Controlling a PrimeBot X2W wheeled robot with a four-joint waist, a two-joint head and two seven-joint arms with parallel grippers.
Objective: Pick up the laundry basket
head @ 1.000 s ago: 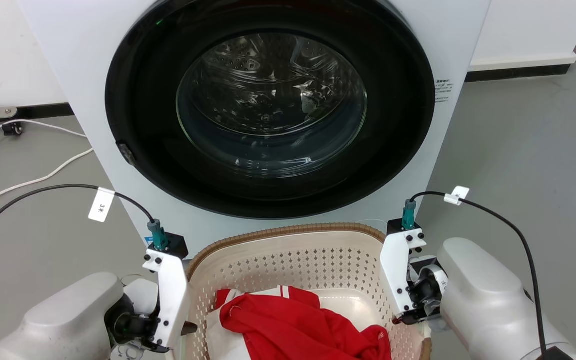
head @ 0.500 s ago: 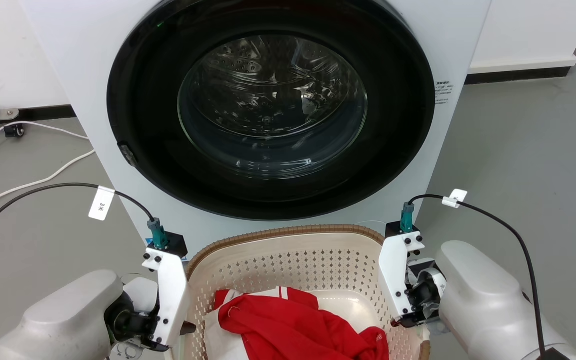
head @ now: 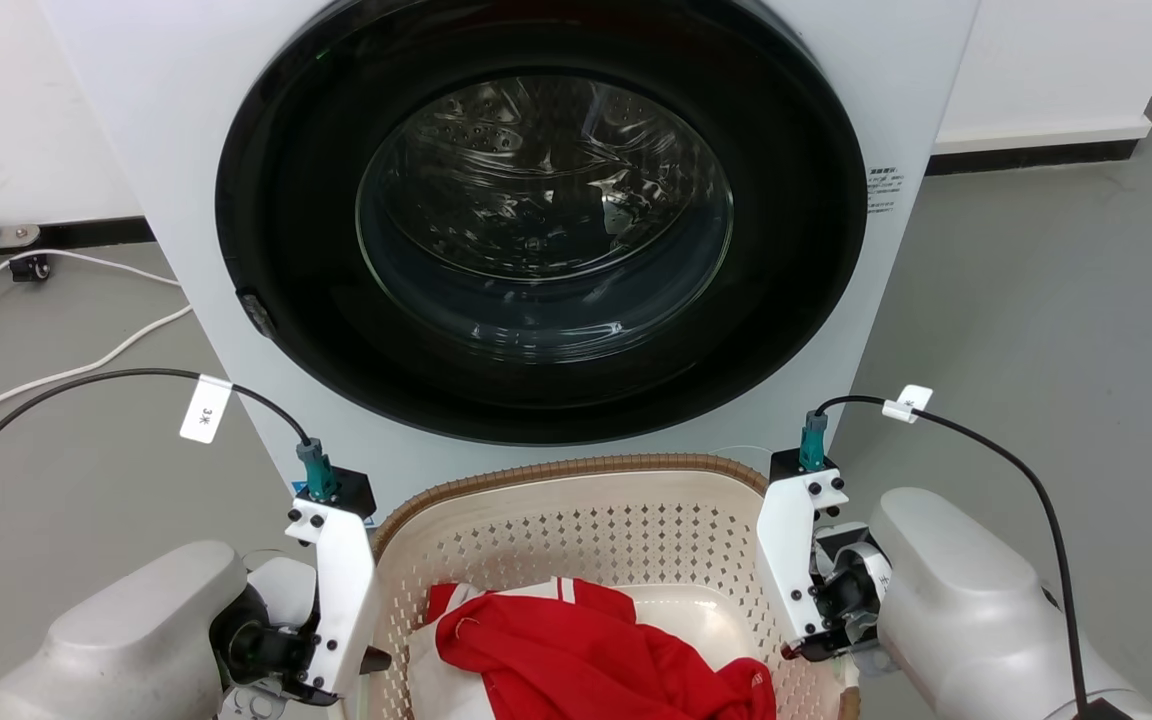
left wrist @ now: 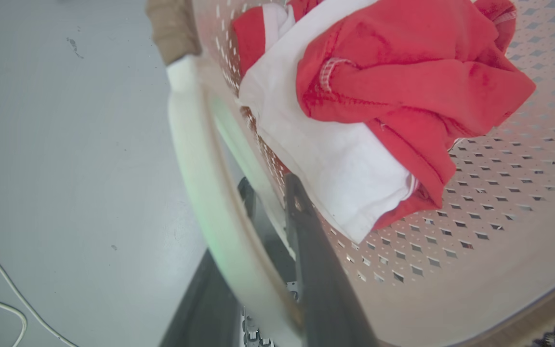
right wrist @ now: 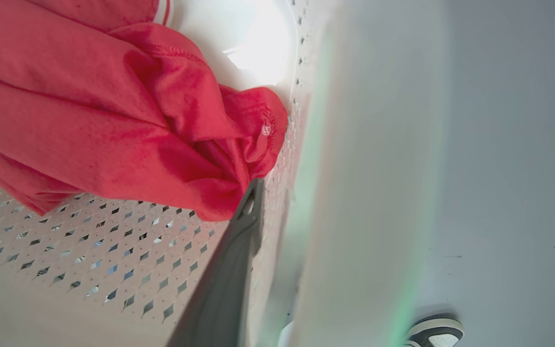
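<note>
The laundry basket, cream with perforated walls and a brown woven-look rim, sits low in the head view, right in front of the washing machine. My left gripper is at its left white handle. In the left wrist view the gripper has one dark finger inside the wall and one outside, shut on the handle. My right gripper is at the right handle. One finger lies against the inner wall; the other is hidden behind the handle.
A red and white garment lies in the basket. The washing machine with its shut round glass door stands close behind. White cables trail on the grey floor at left. A shoe shows beside the basket.
The whole head view has shifted slightly, so the camera moved. Both grippers keep the same place at the basket's handles, the right wrist sitting a touch lower in the picture.
</note>
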